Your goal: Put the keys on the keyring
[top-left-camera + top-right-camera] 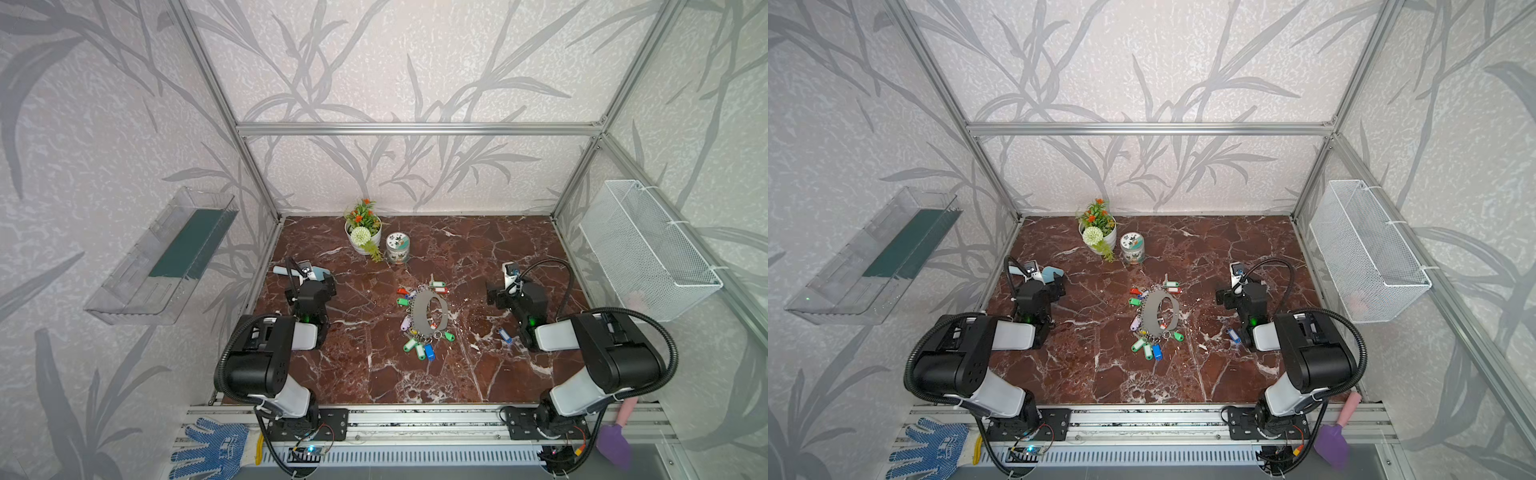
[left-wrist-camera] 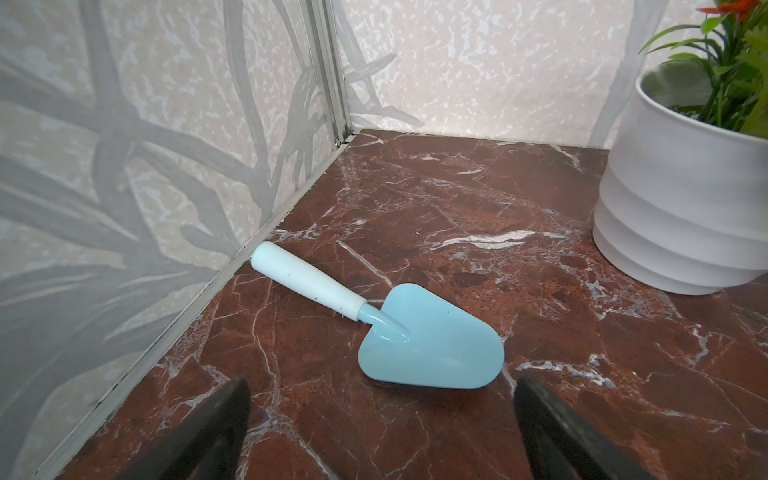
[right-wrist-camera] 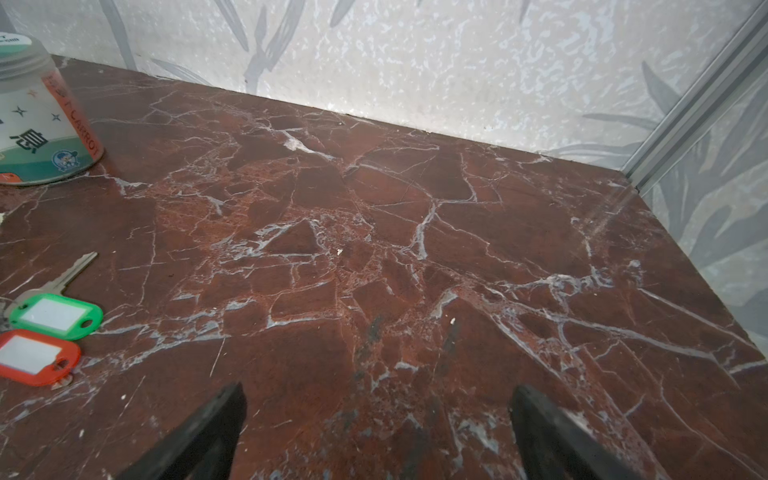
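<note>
Lying flat mid-table on the red-brown marble tabletop point(image 1: 374, 374), the flat grey oval metal keyring point(image 1: 422, 318) has a large off-centre hole. Small green, red, blue and lilac plastic key tags point(image 1: 420, 351) cluster round its edge. One blue tag point(image 1: 505, 335) lies apart, to its right. Both the left gripper point(image 2: 382, 384) and the right gripper point(image 3: 378, 388) stand spread wide, empty.

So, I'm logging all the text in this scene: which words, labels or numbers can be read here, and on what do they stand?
"CARROT": red letters running up the side of the jar.
Remaining print on the jar and its lid: too blurred to read.
Green key tag and red key tag: label windows blank.
Other keys around the keyring: too small to tell.
</note>
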Tool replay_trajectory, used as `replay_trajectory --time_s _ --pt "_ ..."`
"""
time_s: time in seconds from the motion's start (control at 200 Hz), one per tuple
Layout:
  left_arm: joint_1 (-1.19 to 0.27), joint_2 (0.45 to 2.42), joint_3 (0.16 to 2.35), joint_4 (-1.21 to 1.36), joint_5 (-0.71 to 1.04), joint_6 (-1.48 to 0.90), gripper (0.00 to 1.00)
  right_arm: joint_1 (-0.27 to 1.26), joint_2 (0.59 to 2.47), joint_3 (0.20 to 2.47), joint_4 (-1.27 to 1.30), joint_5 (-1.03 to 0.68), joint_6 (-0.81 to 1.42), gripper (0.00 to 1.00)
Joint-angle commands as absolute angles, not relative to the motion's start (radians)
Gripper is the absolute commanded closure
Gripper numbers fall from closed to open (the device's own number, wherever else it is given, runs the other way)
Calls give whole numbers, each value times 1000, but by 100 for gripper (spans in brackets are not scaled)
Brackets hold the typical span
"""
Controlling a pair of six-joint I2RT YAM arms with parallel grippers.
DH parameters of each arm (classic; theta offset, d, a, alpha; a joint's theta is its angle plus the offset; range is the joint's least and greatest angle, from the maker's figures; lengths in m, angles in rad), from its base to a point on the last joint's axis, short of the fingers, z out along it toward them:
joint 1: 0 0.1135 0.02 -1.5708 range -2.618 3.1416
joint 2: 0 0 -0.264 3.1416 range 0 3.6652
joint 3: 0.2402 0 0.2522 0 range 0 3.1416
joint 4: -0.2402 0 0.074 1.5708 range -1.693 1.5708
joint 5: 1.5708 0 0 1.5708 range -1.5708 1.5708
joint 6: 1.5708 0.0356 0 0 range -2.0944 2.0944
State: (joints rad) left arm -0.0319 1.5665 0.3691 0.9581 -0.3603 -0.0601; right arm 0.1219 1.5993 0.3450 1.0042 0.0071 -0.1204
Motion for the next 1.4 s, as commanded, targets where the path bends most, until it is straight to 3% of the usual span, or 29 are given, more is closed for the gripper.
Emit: replay_trajectory --time_s 0.0,1.225,1.32,1.395 --pt "-35 1574 365 979 -363 -53 1 121 1588 359 1011 -2 -111 1" --pt "-25 1571 369 966 -343 -59 1 120 1589 360 1011 -1 -110 1" --pt "-53 1494 366 911 -375 -20 1 141 1550 370 964 159 -83 1" --pt "-115 1362 379 801 -486 31 1 218 1390 457 672 273 -138 1"
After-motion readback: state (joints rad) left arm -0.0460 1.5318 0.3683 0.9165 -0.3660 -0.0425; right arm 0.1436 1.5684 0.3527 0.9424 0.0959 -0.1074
